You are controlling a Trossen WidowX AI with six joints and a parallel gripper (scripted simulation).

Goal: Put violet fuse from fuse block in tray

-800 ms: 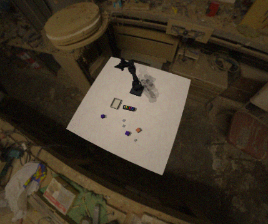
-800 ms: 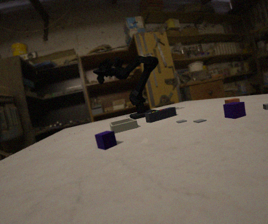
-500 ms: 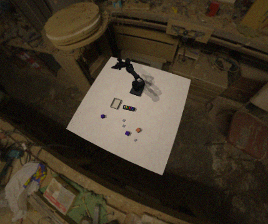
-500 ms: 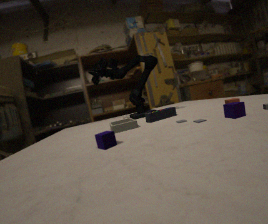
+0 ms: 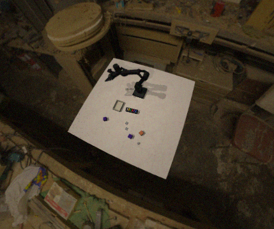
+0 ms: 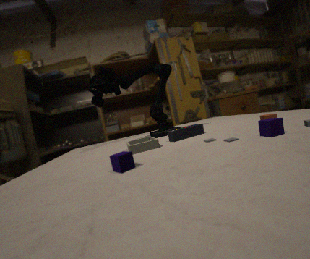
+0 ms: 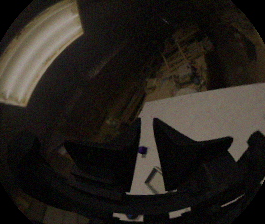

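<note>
The pincer (image 7: 147,152) stands slightly parted, a narrow slit of light showing between its two dark fingers in the wrist view, and it has hold of nothing. It hangs high above the table's (image 5: 163,141) far-left corner, well apart from everything it has to deal with.

Nearest to it on the table lies the tray (image 5: 119,105), a small grey open box, down and toward the arm's base side. Just beyond the tray, beside it, sits the fuse block (image 5: 131,110), a dark bar with a row of coloured fuses along its top. The violet fuse is in that row, not yet pulled, but the colours are too small to say which slot it occupies. Farther off lie two violet cubes (image 5: 105,118) and an orange one (image 5: 141,132), plus a few flat grey tiles.

The main risk, as I judge it, is in the descent: the fuses sit packed close together, so a pincer opened too wide or slightly off-line would brush a neighbour or the block. The present gap looks narrow for straddling a fuse. A tilted pull could also drag the fuse against the block. The violet cubes could be mistaken for the target.

The arm (image 6: 158,95) rises from its base behind the block, bends at the elbow and reaches out sideways, wrist drooping downward.
</note>
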